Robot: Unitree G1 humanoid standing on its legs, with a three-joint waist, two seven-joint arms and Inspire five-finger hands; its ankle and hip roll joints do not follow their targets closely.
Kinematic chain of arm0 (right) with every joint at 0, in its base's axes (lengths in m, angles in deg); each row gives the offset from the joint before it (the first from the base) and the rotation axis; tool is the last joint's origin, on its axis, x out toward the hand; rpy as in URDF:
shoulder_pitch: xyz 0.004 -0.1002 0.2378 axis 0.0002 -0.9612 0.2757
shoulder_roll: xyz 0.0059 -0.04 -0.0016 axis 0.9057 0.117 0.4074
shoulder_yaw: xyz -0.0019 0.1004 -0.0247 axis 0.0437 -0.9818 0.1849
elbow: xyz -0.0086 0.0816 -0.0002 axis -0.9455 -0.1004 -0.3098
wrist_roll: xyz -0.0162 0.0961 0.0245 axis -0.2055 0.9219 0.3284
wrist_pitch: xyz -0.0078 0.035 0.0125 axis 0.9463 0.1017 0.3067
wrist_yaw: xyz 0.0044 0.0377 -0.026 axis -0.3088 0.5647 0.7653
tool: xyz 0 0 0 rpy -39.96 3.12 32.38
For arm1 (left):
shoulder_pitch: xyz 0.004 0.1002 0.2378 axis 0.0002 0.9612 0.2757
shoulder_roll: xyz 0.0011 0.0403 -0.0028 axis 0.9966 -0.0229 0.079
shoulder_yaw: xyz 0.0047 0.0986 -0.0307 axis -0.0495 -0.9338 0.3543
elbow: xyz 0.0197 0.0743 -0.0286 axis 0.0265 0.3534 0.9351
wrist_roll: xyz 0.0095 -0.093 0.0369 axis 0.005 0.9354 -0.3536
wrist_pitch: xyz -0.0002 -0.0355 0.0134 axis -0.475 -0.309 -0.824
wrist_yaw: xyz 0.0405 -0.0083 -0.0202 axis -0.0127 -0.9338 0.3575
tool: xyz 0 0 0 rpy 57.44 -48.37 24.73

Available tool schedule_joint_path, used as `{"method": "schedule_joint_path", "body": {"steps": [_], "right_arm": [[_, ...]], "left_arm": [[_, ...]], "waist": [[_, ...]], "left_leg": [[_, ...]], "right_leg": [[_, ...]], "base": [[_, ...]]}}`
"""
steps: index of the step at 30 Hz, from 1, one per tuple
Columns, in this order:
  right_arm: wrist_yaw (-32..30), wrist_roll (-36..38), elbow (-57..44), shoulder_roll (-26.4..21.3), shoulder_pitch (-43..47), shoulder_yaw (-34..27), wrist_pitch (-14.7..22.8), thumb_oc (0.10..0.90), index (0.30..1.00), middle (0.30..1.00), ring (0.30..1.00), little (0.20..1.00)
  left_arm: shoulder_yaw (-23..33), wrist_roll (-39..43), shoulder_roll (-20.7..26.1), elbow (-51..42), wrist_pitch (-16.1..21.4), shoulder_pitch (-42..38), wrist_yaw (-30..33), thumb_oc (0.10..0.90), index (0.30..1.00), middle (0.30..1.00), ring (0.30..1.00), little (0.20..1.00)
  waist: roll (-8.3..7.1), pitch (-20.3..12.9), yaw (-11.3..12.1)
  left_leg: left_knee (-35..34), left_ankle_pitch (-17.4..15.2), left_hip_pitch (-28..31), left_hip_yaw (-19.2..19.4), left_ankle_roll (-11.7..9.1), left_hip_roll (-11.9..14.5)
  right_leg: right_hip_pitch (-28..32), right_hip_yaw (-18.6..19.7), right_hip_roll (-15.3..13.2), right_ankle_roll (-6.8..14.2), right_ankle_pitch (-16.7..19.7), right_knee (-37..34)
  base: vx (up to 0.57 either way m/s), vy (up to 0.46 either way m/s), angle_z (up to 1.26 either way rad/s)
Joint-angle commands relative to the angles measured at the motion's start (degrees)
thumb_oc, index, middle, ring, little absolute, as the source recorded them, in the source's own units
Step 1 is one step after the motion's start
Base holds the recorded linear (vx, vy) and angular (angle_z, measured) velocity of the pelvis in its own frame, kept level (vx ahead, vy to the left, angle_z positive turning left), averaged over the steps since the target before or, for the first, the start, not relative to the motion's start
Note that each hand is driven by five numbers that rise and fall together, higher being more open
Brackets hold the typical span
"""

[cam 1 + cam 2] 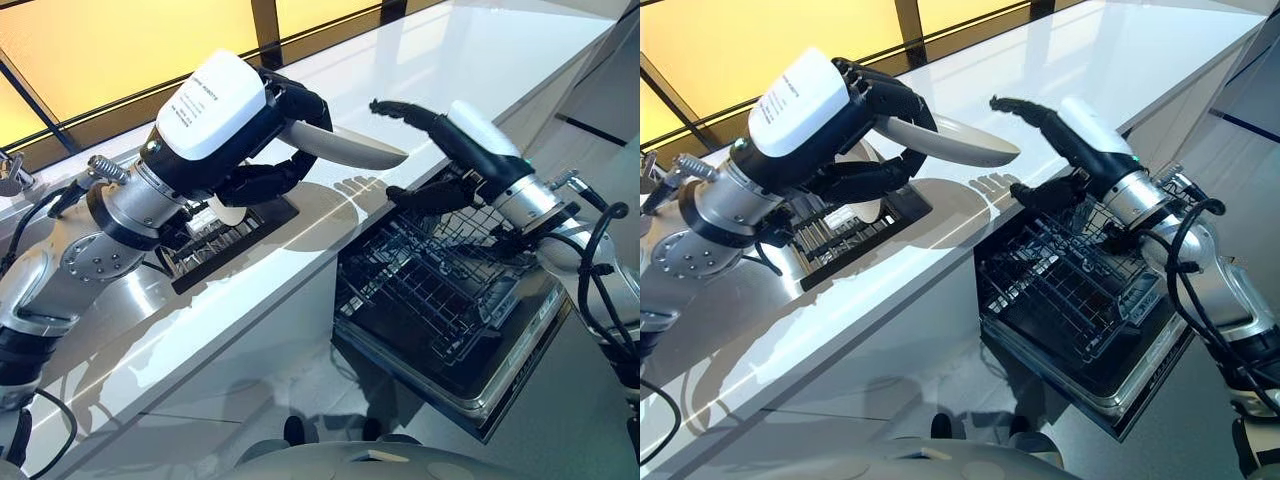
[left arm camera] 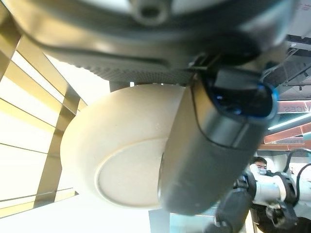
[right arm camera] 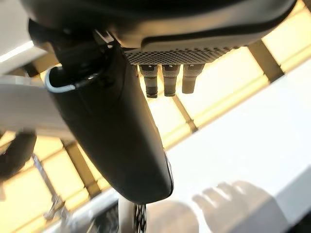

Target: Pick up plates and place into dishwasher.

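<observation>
My left hand [image 1: 262,132] is shut on a cream plate [image 1: 345,148], holding it steeply tilted above the white counter [image 1: 480,60], its rim pointing toward the right hand. The plate's underside [image 2: 116,165] shows past the thumb in the left wrist view. My right hand [image 1: 440,135] hovers open over the dishwasher's pulled-out wire rack [image 1: 430,280], fingers stretched toward the plate's rim with a small gap left. Another plate [image 1: 855,205] stands in the black drying rack [image 1: 215,245] on the counter, under the left hand.
The dishwasher door [image 1: 500,385] lies open below the counter's front edge, with the rack resting on it. Yellow-lit window panels [image 1: 120,40] run behind the counter. A person [image 2: 260,167] stands far off in the left wrist view.
</observation>
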Motion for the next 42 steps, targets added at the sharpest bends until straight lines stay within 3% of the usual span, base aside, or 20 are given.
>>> {"method": "schedule_joint_path", "body": {"steps": [1,8,18,24,34,35,36,42], "right_arm": [[-7.7,-2.2,-2.1,-4.4,10.4,-3.7,1.1,0.800,0.900,0.900,0.900,0.900],[-6.6,1.3,-4.1,-4.2,7.2,-7.9,2.1,0.800,0.900,0.900,0.900,0.900],[-8.0,4.1,-4.8,0.6,11.7,-3.5,4.3,0.800,0.900,0.900,0.900,0.900],[-3.8,6.5,-5.8,2.0,13.8,0.5,3.3,0.800,0.900,0.900,0.900,0.900],[-2.3,6.2,-6.0,4.6,16.6,4.7,1.5,0.800,0.900,0.900,0.900,0.900],[-2.3,6.2,-6.0,4.7,16.6,4.8,1.5,0.624,0.749,0.749,0.749,0.724],[-2.4,6.3,-5.9,4.8,16.6,4.9,1.4,0.122,0.319,0.319,0.319,0.222],[-3.5,4.9,-5.2,5.3,16.7,5.2,0.6,0.100,0.300,0.300,0.300,0.200]], "left_arm": [[1.7,4.1,1.4,3.9,0.1,-6.9,5.1,0.100,0.300,0.300,0.300,0.200],[4.7,4.4,1.5,3.3,-0.4,-4.4,5.2,0.100,0.300,0.300,0.300,0.200],[0.4,5.5,-1.9,3.7,-1.5,-8.0,3.1,0.100,0.300,0.300,0.300,0.200],[-1.9,5.8,-3.4,3.4,-1.5,-10.0,2.7,0.100,0.300,0.300,0.300,0.200],[-4.3,6.8,-5.6,2.4,-1.3,-11.7,1.1,0.100,0.300,0.300,0.300,0.200],[-4.4,6.8,-5.7,2.4,-1.3,-11.7,1.1,0.100,0.300,0.300,0.300,0.200],[-4.4,6.7,-5.8,2.2,-1.3,-11.7,1.0,0.100,0.300,0.300,0.300,0.200],[-4.5,6.3,-6.1,2.2,-1.3,-11.8,1.5,0.100,0.300,0.300,0.300,0.200]], "waist": [[-1.34,-4.2,0.2],[-1.28,-4.1,0.1],[-1.04,-4.0,0.6],[-1.17,-4.2,0.7],[-1.30,-4.4,1.0],[-1.29,-4.5,1.0],[-1.30,-4.5,1.0],[-1.34,-4.2,1.2]], "left_leg": [[0.1,-6.6,3.0,0.8,1.3,-2.9],[0.1,-6.6,2.8,0.5,1.5,-3.0],[0.1,-6.6,3.0,0.0,1.5,-3.1],[0.1,-6.5,2.9,0.0,1.4,-3.2],[0.1,-5.9,2.5,0.2,1.4,-3.2],[0.1,-6.4,2.8,0.1,1.4,-3.2],[0.1,-6.4,2.8,0.1,1.4,-3.2],[0.1,-5.9,2.7,0.0,1.5,-3.2]], "right_leg": [[0.3,-0.9,4.5,0.2,-1.5,2.1],[0.0,-0.7,4.5,0.2,-1.6,2.4],[0.3,-0.8,4.5,0.2,-1.6,2.3],[0.4,-1.0,4.3,0.2,-1.6,2.1],[0.1,-1.1,4.3,0.0,-1.1,2.1],[0.3,-1.0,4.3,0.1,-1.5,2.0],[0.3,-1.0,4.3,0.0,-1.6,2.0],[0.2,-1.2,4.3,-0.1,-1.3,2.4]], "base": [[0.01,-0.001,0.03],[0.00,0.000,0.00],[0.00,0.000,0.00],[0.00,0.000,0.00],[0.00,0.001,0.01],[0.00,0.000,0.00],[0.00,0.000,0.00],[0.00,0.000,0.01]]}}
